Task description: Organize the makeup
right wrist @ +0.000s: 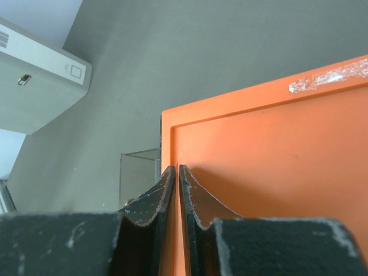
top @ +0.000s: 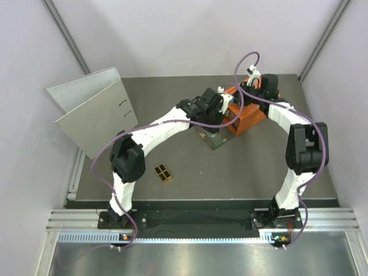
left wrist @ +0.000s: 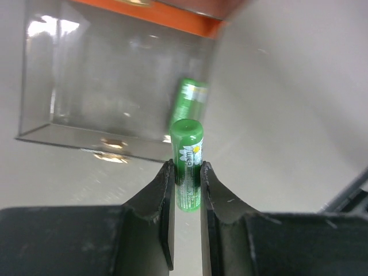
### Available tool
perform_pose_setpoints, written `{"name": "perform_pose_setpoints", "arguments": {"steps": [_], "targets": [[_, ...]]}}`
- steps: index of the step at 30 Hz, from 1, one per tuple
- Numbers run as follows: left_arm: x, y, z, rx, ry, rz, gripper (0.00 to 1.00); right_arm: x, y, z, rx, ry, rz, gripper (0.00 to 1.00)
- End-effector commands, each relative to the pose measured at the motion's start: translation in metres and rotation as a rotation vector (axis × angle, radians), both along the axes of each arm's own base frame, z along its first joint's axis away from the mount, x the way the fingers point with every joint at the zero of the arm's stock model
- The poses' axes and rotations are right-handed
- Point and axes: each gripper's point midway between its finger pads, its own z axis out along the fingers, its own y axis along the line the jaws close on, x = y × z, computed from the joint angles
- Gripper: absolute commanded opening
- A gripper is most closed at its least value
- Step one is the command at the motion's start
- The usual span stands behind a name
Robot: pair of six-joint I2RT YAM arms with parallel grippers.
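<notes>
1. Green stick [left wrist: 187, 138], a lip balm by its label, stands upright between the jaws of the left gripper [left wrist: 187, 167]. The jaws are clamped on its lower half and its cap is free above them.
2. It hangs over the near right part of the clear drawer [left wrist: 98, 86]. That drawer is pulled out of the orange box [top: 248, 119] and a second green stick [left wrist: 190, 100] already lies inside it.
3. The step in hand looks like dropping this stick in beside its twin. Judging from the left wrist view, the tip sits close to the drawer's near wall, so I would carry it a little further over the drawer floor before letting go.
4. Lower it until the stick is just above the floor, then part the jaws slowly. A release from high up could make a round stick bounce or roll against the other one.
5. Tilting the wrist so the stick lies flat, parallel to the second one, should leave room for the rest.
6. The right gripper [right wrist: 172, 172] rests at the top corner of the orange box with its jaws nearly closed. Nothing shows between them. It seems to steady the box, and that is worth holding during the drop.
7. The palette [top: 163, 173] lies on the table [top: 241, 167] well apart from the drawer, near the left arm's base. It waits its turn.
</notes>
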Motion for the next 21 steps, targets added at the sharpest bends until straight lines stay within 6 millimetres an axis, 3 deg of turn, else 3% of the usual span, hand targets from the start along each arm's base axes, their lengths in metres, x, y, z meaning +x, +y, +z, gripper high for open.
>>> {"name": "perform_pose_setpoints", "arguments": {"steps": [1, 4, 10, 13, 14, 17, 21], "targets": [[0.032, -0.003, -0.01, -0.028, -0.009, 0.017, 0.0, -0.084, -0.027, -0.144, -0.183, 0.558, -0.044, 0.1], [0.045, -0.005, -0.019, -0.017, -0.012, 0.027, 0.1, -0.083, -0.026, -0.144, -0.186, 0.557, -0.04, 0.1], [0.069, -0.019, -0.023, -0.055, -0.023, 0.042, 0.12, -0.081, -0.027, -0.146, -0.187, 0.561, -0.04, 0.1], [0.074, -0.025, -0.022, -0.063, -0.025, 0.042, 0.26, -0.08, -0.027, -0.145, -0.187, 0.561, -0.042, 0.1], [0.075, -0.025, -0.021, -0.063, -0.029, 0.046, 0.4, -0.081, -0.027, -0.146, -0.188, 0.563, -0.041, 0.1], [0.078, -0.02, -0.015, -0.053, -0.06, 0.057, 0.6, -0.081, -0.027, -0.146, -0.189, 0.563, -0.042, 0.1], [0.082, -0.007, -0.002, -0.022, -0.118, 0.072, 0.66, -0.082, -0.027, -0.147, -0.189, 0.564, -0.042, 0.1]]}}
